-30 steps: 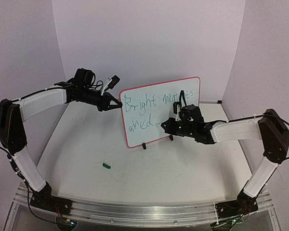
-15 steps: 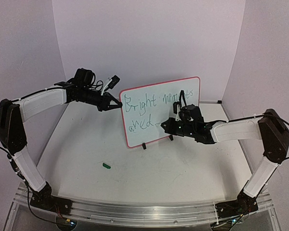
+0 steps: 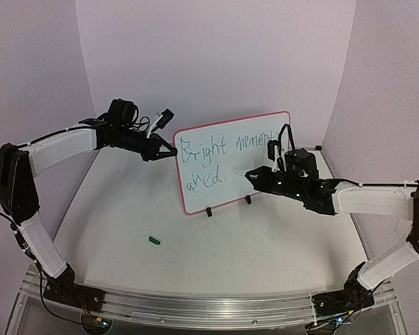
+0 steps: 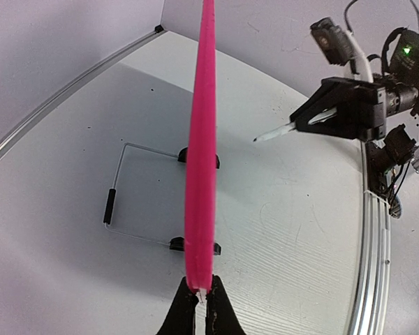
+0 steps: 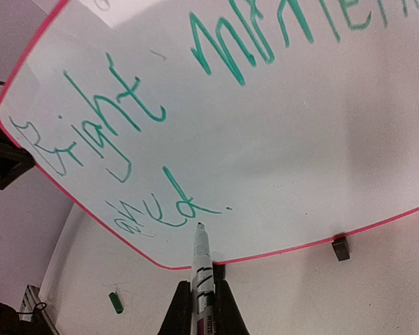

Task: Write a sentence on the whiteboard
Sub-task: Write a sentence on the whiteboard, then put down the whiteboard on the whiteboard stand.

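Note:
The whiteboard (image 3: 232, 162) stands upright on two black clip feet, with green words on two lines of its face (image 5: 279, 139). My left gripper (image 3: 173, 152) is shut on its left edge; in the left wrist view the pink rim (image 4: 201, 139) runs edge-on out of that gripper (image 4: 200, 296). My right gripper (image 3: 257, 177) is shut on a white marker (image 5: 201, 255). The marker (image 4: 274, 132) points at the lower line of writing, and its tip stands a little off the board.
A green marker cap (image 3: 153, 240) lies on the table in front of the board, also seen as the cap (image 5: 116, 302) in the right wrist view. A wire stand (image 4: 126, 188) lies behind the board. Purple walls close in the table on three sides.
My right arm has drawn back to the right, uncovering the middle of the last word of the top line. The marker tip has come off the board. The left arm and the board have not moved.

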`<act>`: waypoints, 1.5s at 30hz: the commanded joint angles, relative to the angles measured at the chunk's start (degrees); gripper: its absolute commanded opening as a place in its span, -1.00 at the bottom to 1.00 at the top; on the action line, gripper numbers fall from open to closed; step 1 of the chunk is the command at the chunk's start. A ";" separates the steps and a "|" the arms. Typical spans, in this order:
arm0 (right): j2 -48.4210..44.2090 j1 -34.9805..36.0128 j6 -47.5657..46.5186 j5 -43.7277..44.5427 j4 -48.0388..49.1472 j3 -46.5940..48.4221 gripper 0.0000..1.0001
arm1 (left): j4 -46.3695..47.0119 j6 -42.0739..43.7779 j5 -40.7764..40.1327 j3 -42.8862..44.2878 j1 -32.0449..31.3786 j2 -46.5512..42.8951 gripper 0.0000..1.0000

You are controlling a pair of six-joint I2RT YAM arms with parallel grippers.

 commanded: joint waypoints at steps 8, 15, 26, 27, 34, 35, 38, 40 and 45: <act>-11.40 -1.73 -0.86 7.40 -2.83 -4.93 -1.00 | -2.64 -3.69 2.35 1.59 2.23 2.26 -1.00; -11.88 -1.73 -0.76 8.64 -2.82 -5.48 -1.00 | -2.33 -4.59 6.64 1.81 4.44 2.21 -1.00; -14.19 -1.81 -1.19 10.12 -3.03 -6.36 -1.00 | -1.92 -4.77 8.55 1.67 5.83 2.58 -0.93; -14.32 -1.82 -1.28 10.15 -3.15 -6.36 -1.00 | -1.90 -4.77 8.47 1.66 5.83 2.53 -0.92; -15.53 -1.82 -1.77 10.71 -3.57 -6.74 -1.00 | -1.77 -4.69 7.57 1.35 5.89 2.43 -0.60; -15.70 -1.82 -1.81 10.82 -3.60 -6.79 -1.00 | -1.69 -4.69 7.48 1.27 5.91 2.37 -0.55; -16.21 -1.75 -1.97 11.14 -3.62 -6.87 -1.00 | -1.70 -4.51 6.91 1.15 5.92 2.22 -0.39; -16.50 -1.79 -2.06 11.31 -3.71 -6.93 -1.00 | -1.80 -4.17 6.47 1.06 6.04 2.04 -0.27; -17.10 -1.80 -2.00 11.57 -3.71 -7.26 -1.00 | -1.75 -3.65 6.34 0.71 6.79 1.65 -0.03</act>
